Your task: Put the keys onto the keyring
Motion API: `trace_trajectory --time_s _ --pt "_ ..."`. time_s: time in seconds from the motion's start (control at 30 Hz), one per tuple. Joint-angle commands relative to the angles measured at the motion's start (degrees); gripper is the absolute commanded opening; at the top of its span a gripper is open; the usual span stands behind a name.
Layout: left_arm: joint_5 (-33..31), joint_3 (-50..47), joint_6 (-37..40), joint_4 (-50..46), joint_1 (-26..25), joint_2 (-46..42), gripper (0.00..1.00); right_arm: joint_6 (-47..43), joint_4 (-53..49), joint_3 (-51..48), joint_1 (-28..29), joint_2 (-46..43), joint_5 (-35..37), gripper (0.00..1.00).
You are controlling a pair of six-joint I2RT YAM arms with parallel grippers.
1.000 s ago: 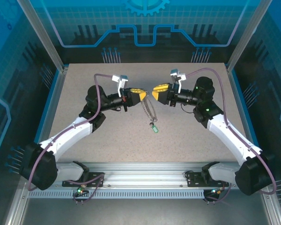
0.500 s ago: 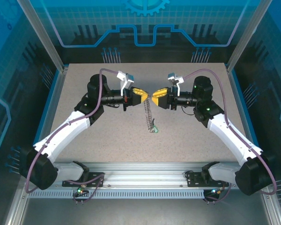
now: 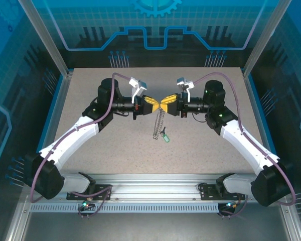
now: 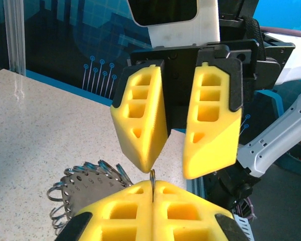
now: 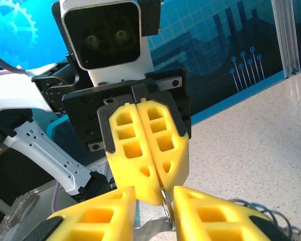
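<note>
**Left claw** (image 4: 152, 190), nearest the lens: its yellow pads (image 4: 125, 213) are pressed together on a thin metal edge of the keyring (image 4: 88, 182), whose silvery links (image 4: 57, 193) fan out below and to the left. Just beyond, the right claw (image 4: 176, 170) meets it nose to nose, with its jaws spread and a clear gap between them. They straddle the same edge without visibly gripping it. Past both lies the speckled worktop (image 4: 35, 125).

From above, the keyring hangs from that meeting point towards the arm bases. The key (image 3: 164, 132) with its green tag (image 3: 166, 139) appears by the lower end. You cannot tell whether it is threaded on, merely touching or lying apart.

Expect the keyring to be a stiff metal plate with loose links along its edge. The links will likely swing and slide, so take hold of it on the thin loop close beside the existing pinch. The key is tiny and probably slick, and the tag looks like the easier place to hold it.
</note>
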Motion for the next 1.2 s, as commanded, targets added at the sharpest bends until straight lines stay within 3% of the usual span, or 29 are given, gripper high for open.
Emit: trace_trajectory --time_s 0.0,0.17,0.3,0.43,0.5,0.67,0.87,1.17 --pt "2.1 2.8 1.4 0.5 -0.3 0.3 0.0 -1.0 -0.2 1.8 1.1 0.8 -0.9 0.24" --pt "2.0 3.2 1.6 0.5 -0.3 0.5 0.0 -1.5 -0.8 1.6 1.4 1.1 -1.1 0.16" --pt "1.9 3.4 1.5 0.5 -0.3 0.4 0.0 -2.1 -1.3 1.2 1.4 0.9 -1.0 0.0" --pt "0.4 3.5 -0.1 0.9 -0.3 0.3 0.01 -2.6 -1.0 0.5 1.4 0.3 1.0 0.0" --pt "-1.7 2.6 -1.5 2.0 -0.3 -0.8 0.18 -1.9 0.6 -0.1 0.9 0.1 2.0 0.0" --pt "-8.6 -2.8 -4.9 8.3 0.0 -5.2 0.41 1.2 6.1 -1.6 0.0 -0.5 2.8 0.0" --pt "-11.7 -8.8 -11.9 16.1 0.2 -7.7 0.48 5.1 14.3 -3.5 0.0 -1.1 3.8 0.0" --pt "-11.5 -13.1 -18.4 24.4 0.2 -6.8 0.48 10.1 21.9 -5.7 0.3 -2.0 6.5 0.0"
